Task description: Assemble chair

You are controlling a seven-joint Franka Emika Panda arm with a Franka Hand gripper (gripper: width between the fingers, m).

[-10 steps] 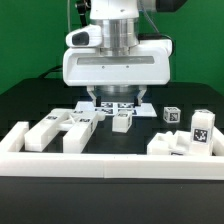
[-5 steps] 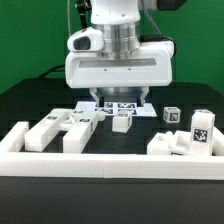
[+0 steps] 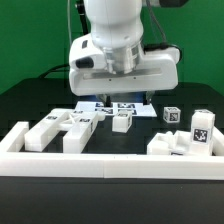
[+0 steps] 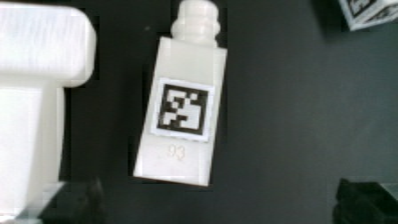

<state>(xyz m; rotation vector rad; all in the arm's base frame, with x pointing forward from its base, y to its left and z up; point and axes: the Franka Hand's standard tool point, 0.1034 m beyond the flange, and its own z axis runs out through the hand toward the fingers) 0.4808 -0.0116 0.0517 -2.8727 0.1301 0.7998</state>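
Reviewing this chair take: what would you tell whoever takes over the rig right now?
Gripper open, holding nothing, above a tagged white bar lying on the table.
Other chair parts lie apart in the exterior view: left group and right group, inside the border rail.
No chair stands yet; grasping and joining appear all left to do.

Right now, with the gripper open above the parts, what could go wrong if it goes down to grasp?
1. In the wrist view the bar lies slightly tilted and not centred under the open gripper. One finger may touch it first and push it aside.
2. A white block lies close beside the bar. The finger on that side might strike it on the way down.
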